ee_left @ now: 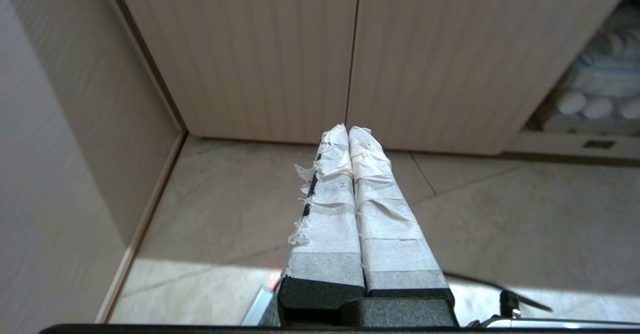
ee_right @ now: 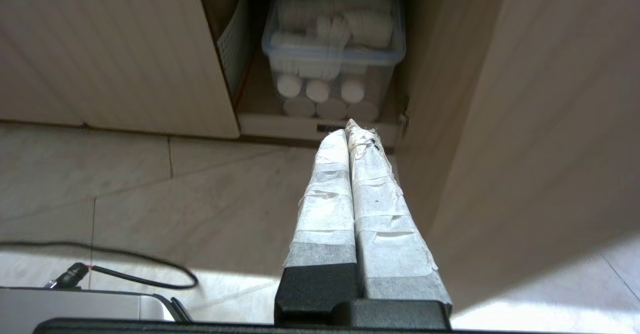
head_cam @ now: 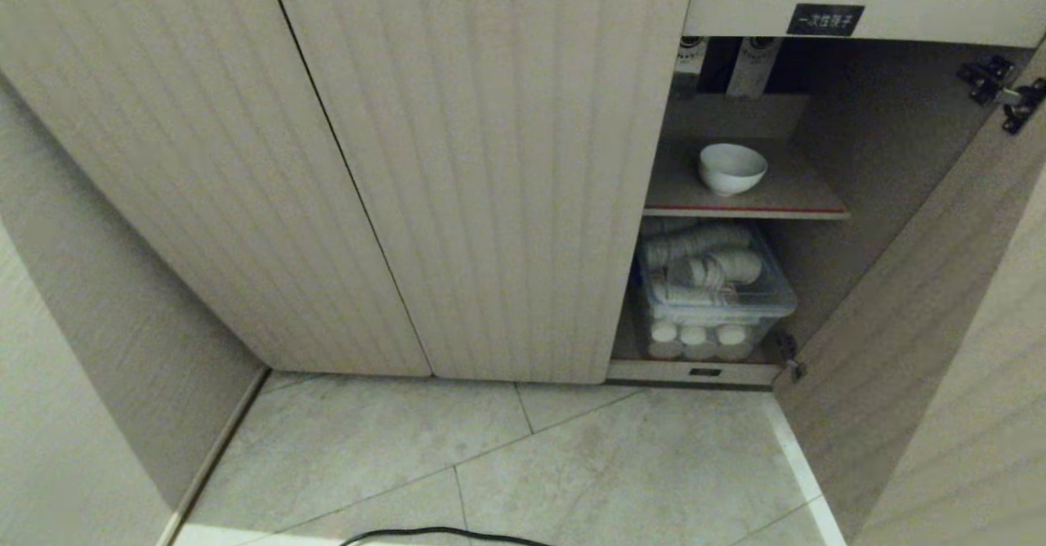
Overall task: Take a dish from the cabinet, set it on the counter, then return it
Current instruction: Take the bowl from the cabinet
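The dish (head_cam: pixel 731 167), a small white bowl, stands upright on the red-edged inner shelf (head_cam: pixel 748 207) of the cabinet (head_cam: pixel 482 162), whose right compartment is open. The counter is out of view. Neither arm shows in the head view. My left gripper (ee_left: pixel 348 130) hangs low over the floor tiles, facing the two closed ribbed doors, shut with nothing in it. My right gripper (ee_right: pixel 348 130) is also shut and empty, low in front of the open compartment's sill. The dish does not show in either wrist view.
A clear plastic bin (head_cam: pixel 711 293) (ee_right: pixel 332 49) holding sleeves of stacked white cups fills the space under the shelf. The open door (head_cam: pixel 923 317) (ee_right: pixel 525 124) stands at the right. A wall (head_cam: pixel 90 350) closes the left side. A black cable (head_cam: pixel 441 536) lies on the floor.
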